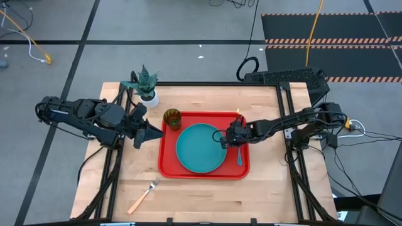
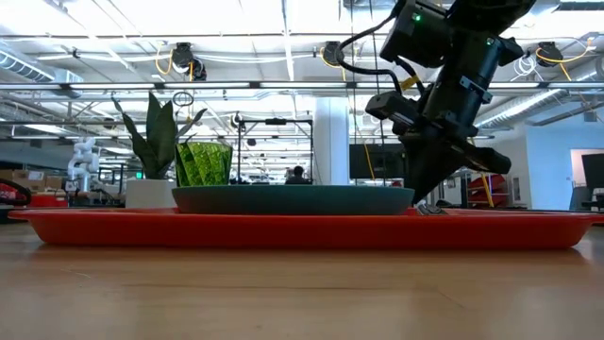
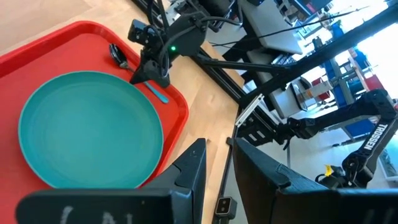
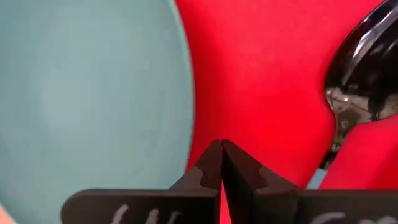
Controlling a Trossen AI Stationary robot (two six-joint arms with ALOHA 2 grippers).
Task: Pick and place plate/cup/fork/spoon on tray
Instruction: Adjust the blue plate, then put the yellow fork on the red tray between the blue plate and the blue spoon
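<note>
The red tray point(image 1: 168, 164) lies mid-table. On it are the teal plate point(image 1: 201, 148), the olive-green cup point(image 1: 172, 118) at its far left corner, and the blue-handled spoon point(image 1: 239, 155) along its right side. The orange-handled fork point(image 1: 143, 196) lies on the bare table near the front left. My right gripper point(image 4: 221, 149) is shut and points down over the tray floor, between the plate's right rim point(image 4: 180, 74) and the spoon's dark bowl point(image 4: 364, 68). My left gripper point(image 1: 157, 133) is open and empty, just left of the tray's left rim. My right gripper's shut fingertips point(image 2: 415, 200) stand very low over the red tray floor beside the spoon. I cannot tell whether they touch the tray or the spoon's handle point(image 3: 158, 93).
A white pot with a green plant point(image 1: 148, 94) stands at the table's far left, behind the cup. Black frame rails point(image 1: 286, 135) run along the table's left and right sides. Bare wood point(image 1: 207, 201) lies in front of the tray.
</note>
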